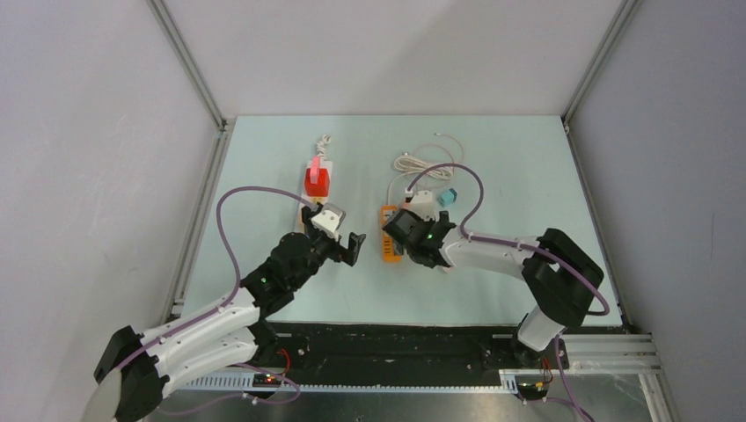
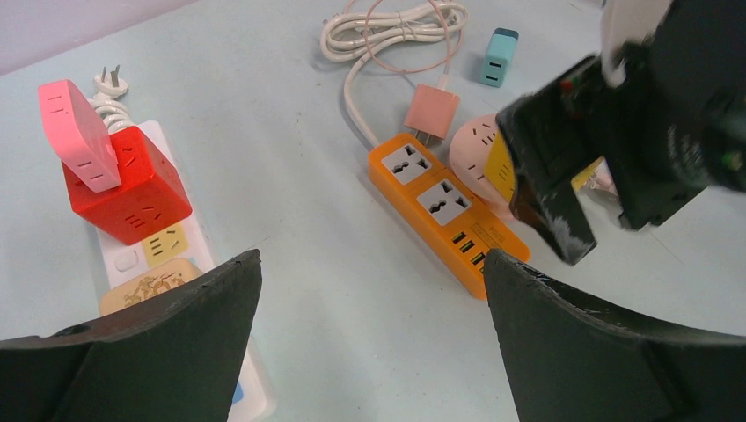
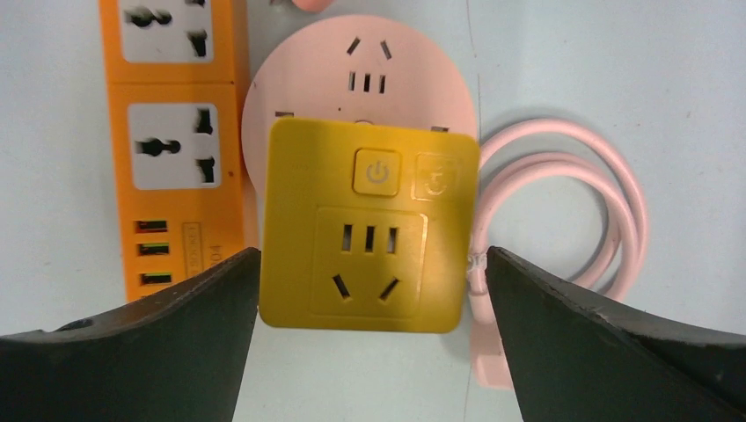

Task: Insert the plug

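A yellow square adapter [image 3: 369, 237] sits on a round pink socket [image 3: 369, 66], right of the orange power strip [image 3: 171, 149]. My right gripper [image 3: 372, 259] is open and straddles the yellow adapter, its jaws close to both sides. In the top view the right gripper [image 1: 409, 236] hovers over the orange strip's [image 1: 387, 237] right side. My left gripper [image 2: 371, 259] is open and empty above bare table, between the white power strip [image 2: 158, 255] and the orange strip [image 2: 440, 211]. In the top view the left gripper [image 1: 352, 246] is left of the orange strip.
A red cube socket [image 2: 127, 193] with a pink adapter [image 2: 77, 132] stands on the white strip. A pink charger [image 2: 431, 110], a teal charger [image 2: 500, 57] and a coiled white cable [image 2: 387, 22] lie behind the orange strip. A pink cable [image 3: 572, 211] loops right of the adapter.
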Controlling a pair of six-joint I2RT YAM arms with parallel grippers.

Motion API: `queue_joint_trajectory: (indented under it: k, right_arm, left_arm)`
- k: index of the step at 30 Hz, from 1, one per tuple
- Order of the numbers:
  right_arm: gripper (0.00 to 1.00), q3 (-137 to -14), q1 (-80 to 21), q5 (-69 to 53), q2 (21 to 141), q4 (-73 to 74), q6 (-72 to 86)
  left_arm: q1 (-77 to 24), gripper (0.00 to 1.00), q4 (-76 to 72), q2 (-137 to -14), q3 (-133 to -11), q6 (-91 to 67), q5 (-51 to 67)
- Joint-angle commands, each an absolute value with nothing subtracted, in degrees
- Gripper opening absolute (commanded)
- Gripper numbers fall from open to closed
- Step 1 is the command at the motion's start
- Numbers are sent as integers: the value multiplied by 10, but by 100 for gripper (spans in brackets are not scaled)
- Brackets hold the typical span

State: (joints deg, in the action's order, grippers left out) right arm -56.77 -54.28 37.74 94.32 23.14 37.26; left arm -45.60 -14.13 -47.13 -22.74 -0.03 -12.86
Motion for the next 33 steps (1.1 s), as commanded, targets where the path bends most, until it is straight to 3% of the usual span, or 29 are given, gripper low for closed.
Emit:
queue_joint_trajectory:
  k: [1,8,12,23,30,33]
  right_arm:
    - [100,-623,-517,343,877,297,388]
    - [95,-627,-465,209,809,287,353]
    - [97,-645,-430,137,819,326,365]
    - [99,-770,-435,124,951,429,354]
    - [99,-814,-440,192,1012,500,392]
    - [95,-816,-434,179,1031,500,398]
  left_arm:
    - [-451,100,-152,-457,-247,-1,-135]
    - [-445,100,-152,-430,-240,15,-149]
    - [-445,100,-153,-422,-241,14,-159]
    - [-445,100,-147,-415,-242,11,-160]
    - [-445,100,-146,-411,-238,7,-158]
    - [-445,100,-145,-410,-238,8,-158]
